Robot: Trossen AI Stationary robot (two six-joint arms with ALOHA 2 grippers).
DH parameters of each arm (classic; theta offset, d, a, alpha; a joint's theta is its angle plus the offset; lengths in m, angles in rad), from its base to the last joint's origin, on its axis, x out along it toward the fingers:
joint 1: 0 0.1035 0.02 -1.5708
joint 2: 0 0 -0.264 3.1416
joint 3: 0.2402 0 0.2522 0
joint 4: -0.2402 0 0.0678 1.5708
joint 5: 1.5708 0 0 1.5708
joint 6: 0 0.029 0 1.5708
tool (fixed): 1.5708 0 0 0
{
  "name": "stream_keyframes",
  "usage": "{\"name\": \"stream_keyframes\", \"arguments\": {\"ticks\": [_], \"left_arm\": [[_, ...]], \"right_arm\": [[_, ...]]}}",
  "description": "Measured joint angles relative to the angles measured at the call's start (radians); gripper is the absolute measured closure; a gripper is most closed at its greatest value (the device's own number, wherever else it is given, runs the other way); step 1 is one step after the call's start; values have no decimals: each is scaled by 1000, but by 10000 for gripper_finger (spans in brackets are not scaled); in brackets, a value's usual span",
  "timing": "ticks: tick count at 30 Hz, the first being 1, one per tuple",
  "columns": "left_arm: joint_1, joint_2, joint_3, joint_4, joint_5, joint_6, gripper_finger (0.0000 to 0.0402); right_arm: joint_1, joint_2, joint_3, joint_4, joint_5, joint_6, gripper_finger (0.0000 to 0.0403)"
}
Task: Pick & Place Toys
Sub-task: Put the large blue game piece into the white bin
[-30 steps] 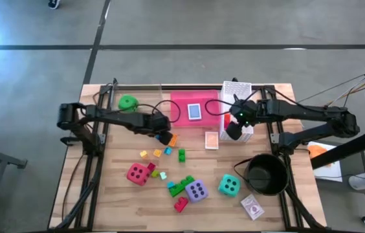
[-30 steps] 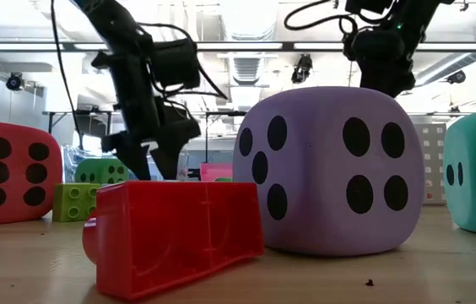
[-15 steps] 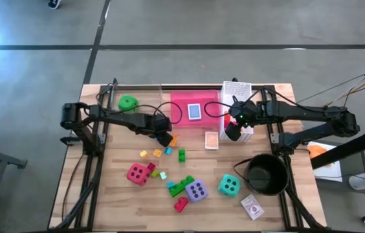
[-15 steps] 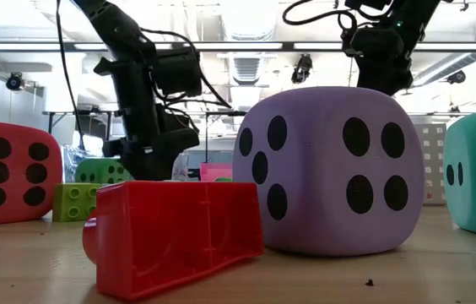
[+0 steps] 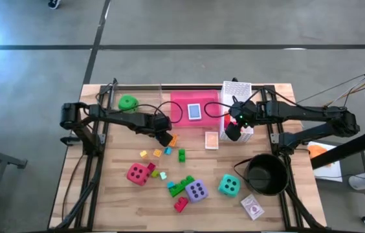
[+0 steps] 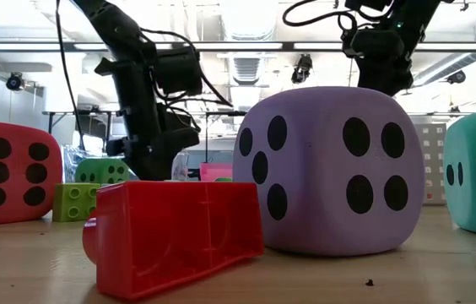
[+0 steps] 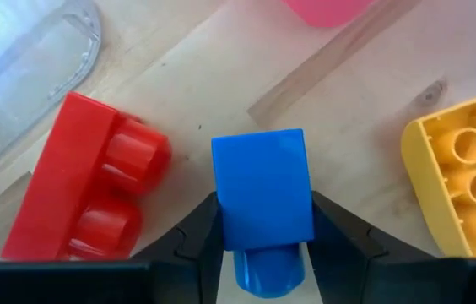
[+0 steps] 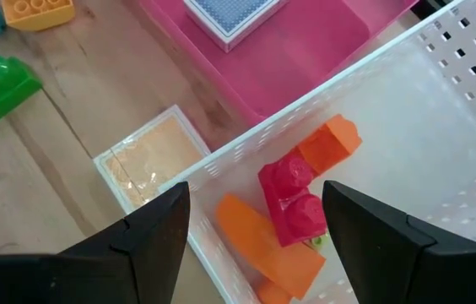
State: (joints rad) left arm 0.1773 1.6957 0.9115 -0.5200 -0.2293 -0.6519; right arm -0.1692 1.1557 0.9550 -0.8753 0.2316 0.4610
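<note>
Counter (image 5: 279,200) holds the scatter; white basket (image 5: 237,90) sits at the far right edge with the pink tray (image 5: 181,103) beside it, black pot (image 5: 265,175) near right. Dice: purple (image 6: 331,169), teal (image 5: 228,185) and red (image 5: 137,173) in the near cluster, green (image 5: 128,102) far left. Left hand (image 7: 263,236) is low over the counter mid-left, fingers (image 7: 200,228) narrow and pressed on both sides of a blue brick (image 7: 263,198), which sits on the wood between a red brick (image 7: 86,194) and a yellow brick (image 7: 462,177), apart from both. Step looks like the grasp itself: I'd firm up the squeeze, then lift straight up so the neighbours don't get dragged, and only then swing toward the basket. The grip sits on one end of the brick, so a slow lift matters; it could pivot. Right hand (image 8: 255,219) hangs wide and empty over the basket rim, orange and red bricks (image 8: 293,207) already inside; it should stay clear of the drop path. A card pack (image 5: 195,111) lies on the tray. No readable brands or text anywhere; the pack only shows a pattern.
</note>
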Motion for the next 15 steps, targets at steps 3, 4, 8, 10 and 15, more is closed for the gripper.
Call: {"name": "stream_keyframes", "arguments": {"ticks": [3, 4, 8, 10, 15], "left_arm": [[-5, -34, 0, -2, 20, 18, 266], [-7, -47, 0, -5, 20, 21, 266], [-19, -120, 0, -8, 21, 26, 266], [-29, -162, 0, -8, 27, 28, 266], [-67, -266, -1, 23, 98, 60, 266]], "right_arm": [[19, 0, 0, 9, 5, -15, 138], [28, 0, 0, 16, 6, -28, 138], [81, 0, 1, 30, 7, -76, 138], [112, 0, 4, 44, 7, -91, 138], [195, 1, 6, 165, 7, -206, 138]]}}
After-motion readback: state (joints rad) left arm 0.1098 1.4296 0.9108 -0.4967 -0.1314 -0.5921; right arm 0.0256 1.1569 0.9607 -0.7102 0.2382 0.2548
